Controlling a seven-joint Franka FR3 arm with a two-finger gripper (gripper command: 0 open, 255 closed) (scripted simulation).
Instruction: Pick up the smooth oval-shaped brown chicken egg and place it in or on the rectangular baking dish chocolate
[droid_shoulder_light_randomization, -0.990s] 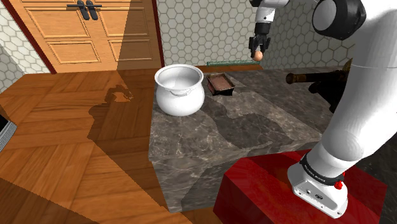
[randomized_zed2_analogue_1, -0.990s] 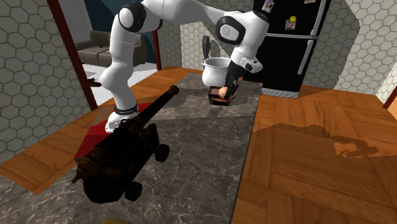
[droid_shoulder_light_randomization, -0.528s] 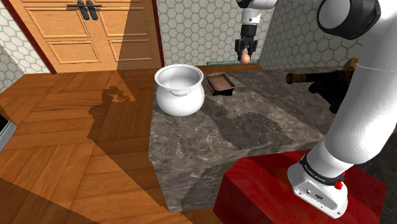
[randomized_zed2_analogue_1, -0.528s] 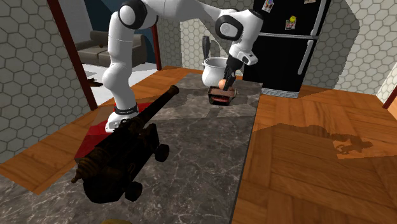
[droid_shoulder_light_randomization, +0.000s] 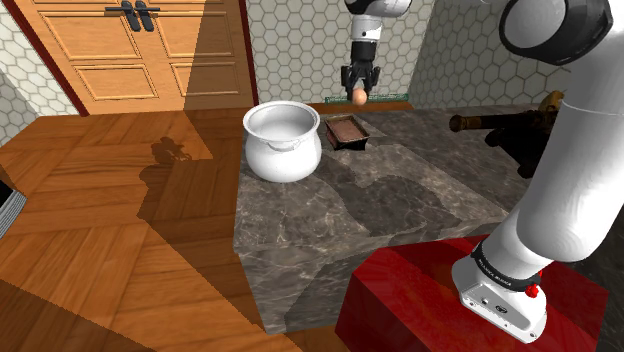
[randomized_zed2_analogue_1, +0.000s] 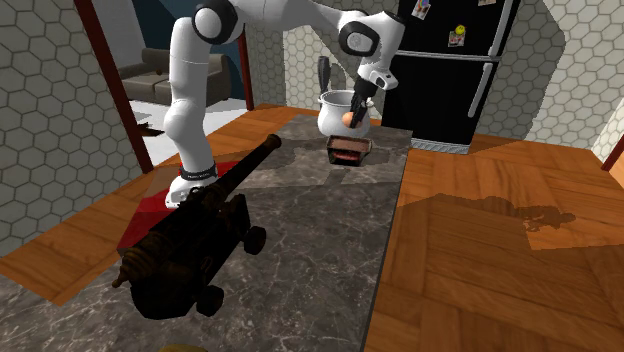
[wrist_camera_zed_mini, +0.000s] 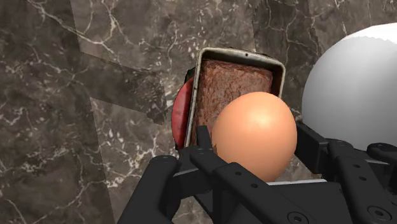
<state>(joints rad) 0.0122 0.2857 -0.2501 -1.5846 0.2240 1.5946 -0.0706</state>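
One egg (wrist_camera_zed_mini: 254, 130) in tool (droid_shoulder_light_randomization: 359, 93) | covers part of baking dish (wrist_camera_zed_mini: 219, 83) | pot (wrist_camera_zed_mini: 356, 83) cropped

The egg (droid_shoulder_light_randomization: 359, 97) is smooth, oval and orange-brown with a soft highlight. It is clasped between the two black fingers of the claw (droid_shoulder_light_randomization: 359, 92) and hangs in the air in the upper middle of the shoulder view, above the baking dish (droid_shoulder_light_randomization: 346, 131). The dish is a small rectangular pan with a pale rim and a dark brown filling. It sits on a red and black object on the dark marble bench (droid_shoulder_light_randomization: 400, 200) near its far edge. In the wrist view the egg (wrist_camera_zed_mini: 254, 135) overlaps the dish's (wrist_camera_zed_mini: 242, 56) nearer end.
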